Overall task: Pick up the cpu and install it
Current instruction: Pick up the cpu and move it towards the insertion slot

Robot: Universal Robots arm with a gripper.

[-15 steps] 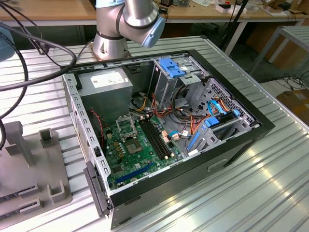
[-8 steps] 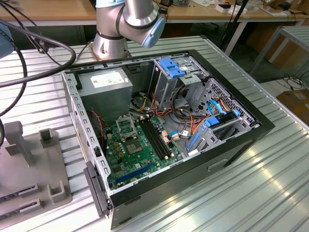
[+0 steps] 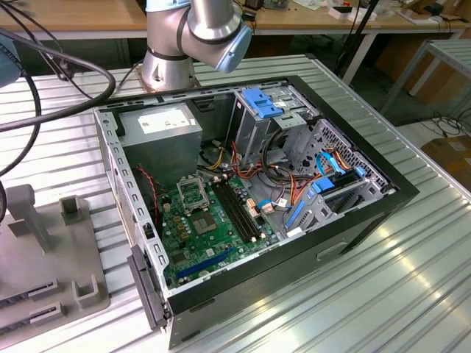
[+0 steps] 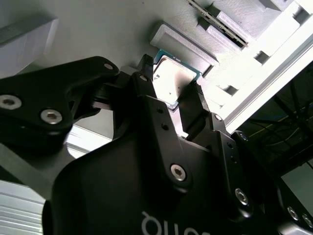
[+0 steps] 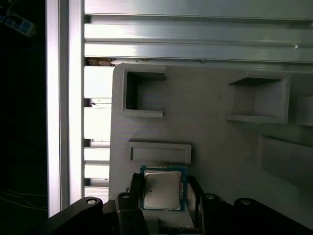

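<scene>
Over a pale grey moulded fixture plate point(image 5: 210, 142), the black metal gripper point(image 4: 169, 77) straddles the cpu point(image 5: 162, 191) — a small thin square chip with a pale silver-tan metal face and a narrow green rim. Both wrist views show the jaws closed against two opposite edges of the chip, gripping it, with the metal face turned toward the wrist cameras. The cpu sits just beside a low raised grey bar point(image 5: 159, 152) on the plate; whether it rests on the plate or hangs just clear of it I cannot tell. Farther along the plate stand two open-sided square grey pockets point(image 5: 140, 92), well apart from each other, and past the plate's edge run the ribbed silver aluminium slats of the table point(image 5: 195, 46). In the exterior view the silver-and-blue robot arm point(image 3: 206, 26) rises from its base at the far side of the table, behind an open black computer case point(image 3: 250, 305) lying on its side. Inside the case lies a green motherboard point(image 3: 199, 243), and on it sits a black-and-silver square socket frame point(image 3: 193, 195) — toward the board's far end. A silver power supply box point(image 3: 163, 126) fills the case's far corner toward the exterior view's left.
</scene>
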